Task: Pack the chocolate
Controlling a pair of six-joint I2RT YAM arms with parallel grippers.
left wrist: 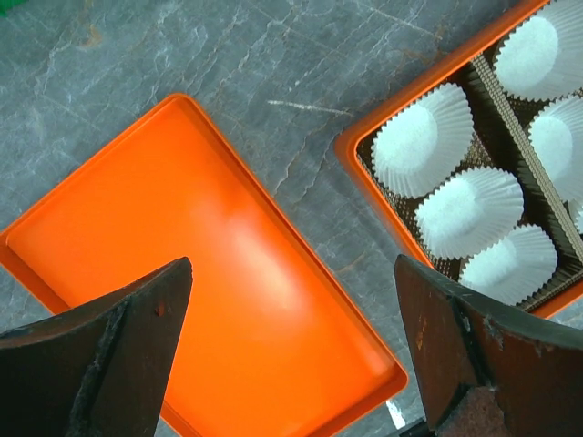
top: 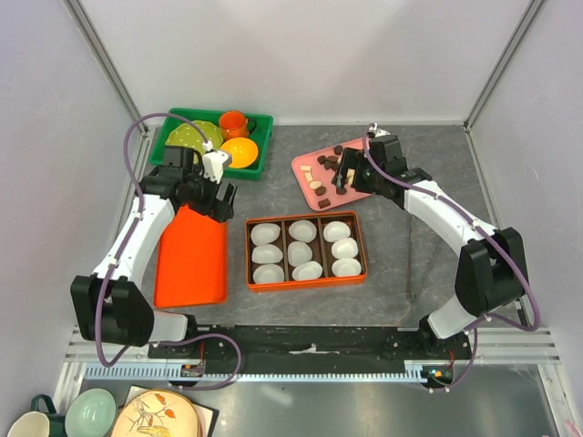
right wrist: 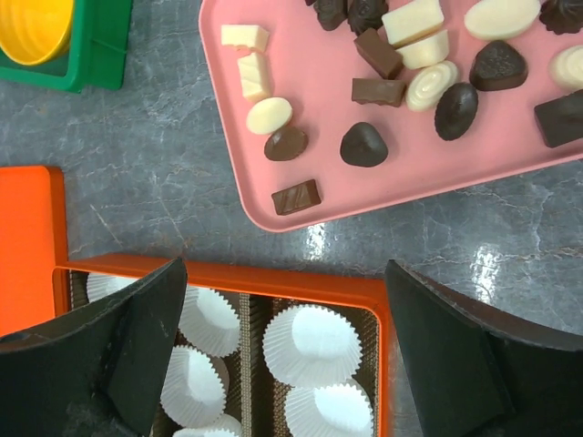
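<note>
**Both arms held empty over the bench, chocolate on the pink tray**

The chocolate [top: 325, 173] [right wrist: 364, 144] lay loose on a pink tray [top: 303, 164] [right wrist: 310, 55] toward the far right of the bench [top: 410, 264]. The pieces were dark, brown and cream, and scattered in no order. None of them sat in the box [top: 306, 286] [left wrist: 349, 146] [right wrist: 273, 278], which stood at the middle of the bench, just nearer than the tray. The box had three rows of three white paper cups [top: 300, 251] [left wrist: 421, 141] [right wrist: 319, 344], and every cup in view was bare.

The right arm [top: 446, 214] reached in from the near right corner, with its jaws above the tray. In its wrist view the jaws stood wide apart with nothing between them, framing the near edge of the tray and the far edge of the box.

The left arm [top: 137, 232] reached from the near left corner. Its jaws hung over the far end of an orange tray [top: 191, 264] [left wrist: 182, 237] [right wrist: 23, 237] lying left of the box, and they too were spread wide and held nothing.

A green bin [top: 267, 137] [right wrist: 100, 55] sat at the far left of the bench. It held a yellow bowl [top: 240, 151] [right wrist: 32, 23], a green bowl [top: 193, 134] and an orange cup [top: 234, 122].
</note>
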